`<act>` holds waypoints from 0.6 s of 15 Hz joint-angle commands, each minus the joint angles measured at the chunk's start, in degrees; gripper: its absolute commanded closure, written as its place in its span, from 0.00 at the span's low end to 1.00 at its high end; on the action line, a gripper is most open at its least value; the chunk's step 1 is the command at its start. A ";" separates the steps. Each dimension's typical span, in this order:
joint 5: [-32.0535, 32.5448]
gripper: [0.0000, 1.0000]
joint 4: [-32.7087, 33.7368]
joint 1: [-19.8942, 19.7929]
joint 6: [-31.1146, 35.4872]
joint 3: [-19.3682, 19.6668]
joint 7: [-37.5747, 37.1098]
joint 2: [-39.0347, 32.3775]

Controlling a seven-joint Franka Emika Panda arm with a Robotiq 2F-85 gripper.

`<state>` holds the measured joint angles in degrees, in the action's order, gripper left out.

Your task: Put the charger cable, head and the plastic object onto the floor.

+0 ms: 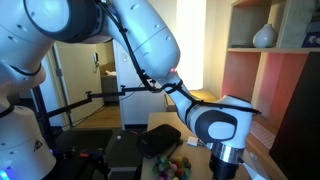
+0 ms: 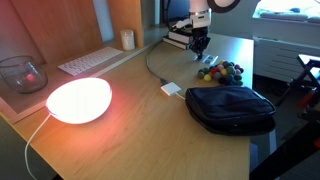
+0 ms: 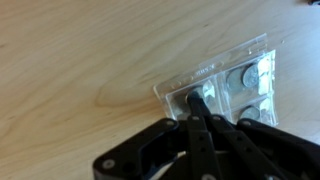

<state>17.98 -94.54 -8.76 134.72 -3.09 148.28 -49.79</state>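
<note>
Working on the plastic object (image 3: 232, 82) — it lies flat on the tabletop (image 3: 70, 60), the gripper (image 3: 196, 104) pressed together at its edge, grasp uncertain. Next: a firm pinch, then down to the floor.

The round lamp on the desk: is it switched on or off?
On. In an exterior view the lamp glows bright pink-white and casts a reddish light on the desk around it.

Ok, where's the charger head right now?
In an exterior view, the head lies on the table between the lamp and the black pouch, right by the pouch, its cable running toward the back.
</note>
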 commanded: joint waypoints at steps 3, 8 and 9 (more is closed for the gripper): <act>-0.49 1.00 1.24 -0.59 -2.47 1.41 2.22 -0.99; 3.45 1.00 -0.05 -2.87 -3.21 0.88 0.59 -0.74; 4.20 1.00 -0.25 -3.15 -3.39 0.91 0.82 -0.69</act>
<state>19.07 -94.32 -9.65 132.79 -0.77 149.10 -49.89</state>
